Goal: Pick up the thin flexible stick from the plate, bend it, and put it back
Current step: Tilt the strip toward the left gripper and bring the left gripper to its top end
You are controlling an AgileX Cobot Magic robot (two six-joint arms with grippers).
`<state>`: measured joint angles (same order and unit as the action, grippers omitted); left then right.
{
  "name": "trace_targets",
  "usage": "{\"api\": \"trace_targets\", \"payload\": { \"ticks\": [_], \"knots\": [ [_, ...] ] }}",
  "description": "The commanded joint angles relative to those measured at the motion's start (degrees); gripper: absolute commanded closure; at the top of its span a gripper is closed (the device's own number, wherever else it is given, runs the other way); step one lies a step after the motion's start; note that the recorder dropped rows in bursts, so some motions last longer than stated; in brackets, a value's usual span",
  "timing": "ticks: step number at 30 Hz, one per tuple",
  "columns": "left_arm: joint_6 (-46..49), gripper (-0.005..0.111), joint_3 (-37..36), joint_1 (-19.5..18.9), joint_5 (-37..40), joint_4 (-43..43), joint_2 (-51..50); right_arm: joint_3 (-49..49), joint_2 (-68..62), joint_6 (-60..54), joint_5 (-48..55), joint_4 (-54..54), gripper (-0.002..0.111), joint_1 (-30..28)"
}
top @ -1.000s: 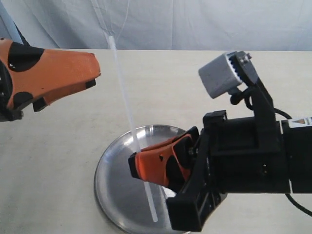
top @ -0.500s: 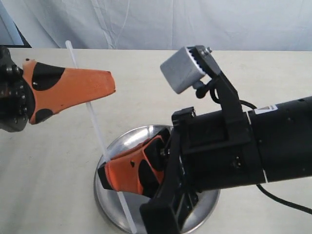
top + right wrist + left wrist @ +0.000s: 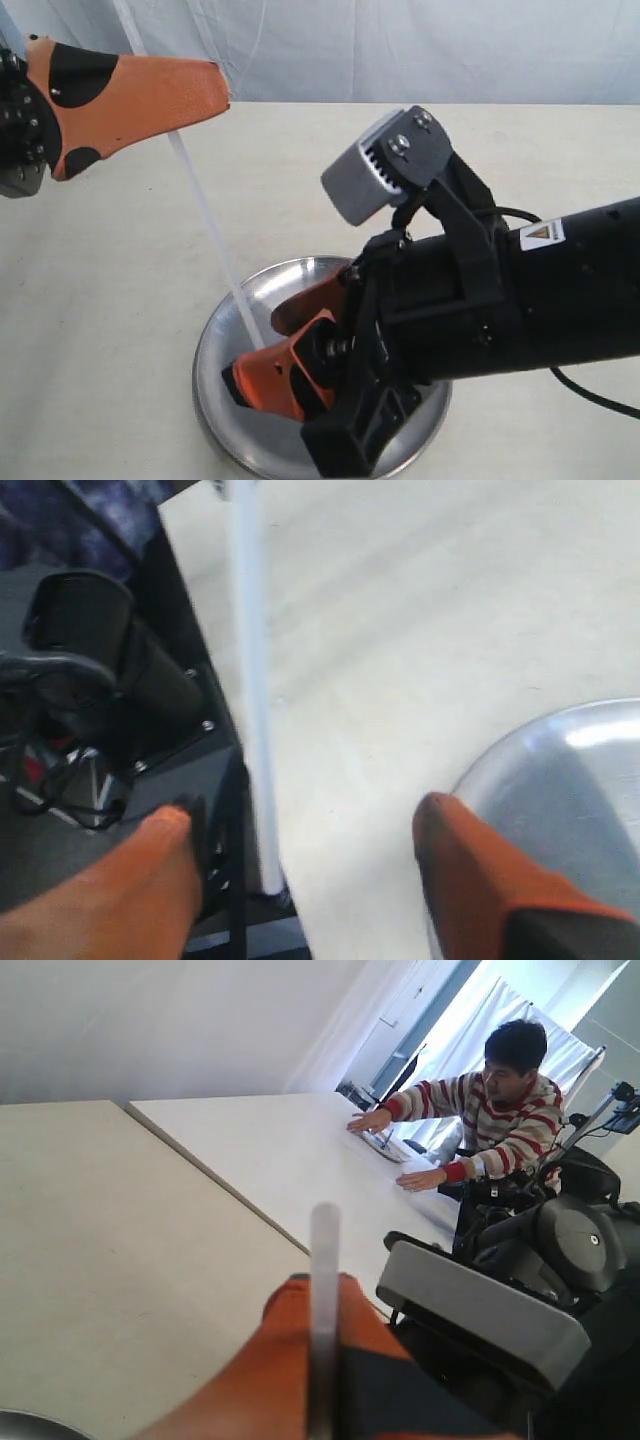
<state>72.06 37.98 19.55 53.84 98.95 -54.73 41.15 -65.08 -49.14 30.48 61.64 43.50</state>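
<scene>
— Where's the thin flexible stick [image 3: 210, 230]?

— Up in the air, straight and slanted. Its top end is high on the left, and its bottom end shows in front of the plate's left part. The tip doesn't touch the metal.

— Who's got it?

— The left gripper [image 3: 218, 88], by the upper part. Its jaws are pressed together on the stick, and a short bit pokes out above them.

— And the other arm?

— The right gripper [image 3: 258, 350] is well above the plate with its jaws spread wide, holding nothing. The stick's bottom end sits in the gap between them, closer to one orange finger, and seems to touch neither.

— And the plate itself?

— It's flat on the pale tabletop [image 3: 100, 300], partly hidden under the right arm's black body.
</scene>
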Motion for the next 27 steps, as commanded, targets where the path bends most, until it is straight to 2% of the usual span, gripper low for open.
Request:
{"api": "trace_targets", "payload": {
  "ticks": [1,7,15,21,23,25,26,27],
  "knots": [
    [0.4,0.106,0.3,0.1,-0.1,1.0,0.0,-0.3,0.2,2.8,-3.5,-1.0,0.051,-0.1],
    [0.4,0.106,0.3,0.1,-0.3,1.0,0.0,-0.3,0.2,2.6,-5.4,4.9,0.057,-0.1],
    [0.0,0.106,0.3,0.1,-0.1,1.0,0.0,-0.3,-1.6,2.6,-5.3,5.9,0.057,-0.1],
    [-0.1,0.106,0.3,0.1,0.5,1.0,0.0,-0.3,-6.9,-3.2,-4.2,13.6,0.058,-0.1],
    [-0.1,0.106,0.3,0.1,0.5,1.0,0.0,-0.2,-7.5,-3.4,-3.4,13.7,0.073,-0.1],
    [-0.1,0.106,0.3,0.1,0.5,1.0,0.0,-0.2,-7.1,-3.4,-3.3,13.6,0.1,-0.1],
    [-0.1,0.106,0.3,0.1,0.5,0.4,0.0,-0.2,-6.6,-3.8,-3.3,13.6,0.108,-0.1],
    [-0.1,0.106,0.3,0.1,0.5,0.0,0.0,-0.2,-6.3,-4.2,-3.3,13.6,0.108,-0.1]
  ]
}}
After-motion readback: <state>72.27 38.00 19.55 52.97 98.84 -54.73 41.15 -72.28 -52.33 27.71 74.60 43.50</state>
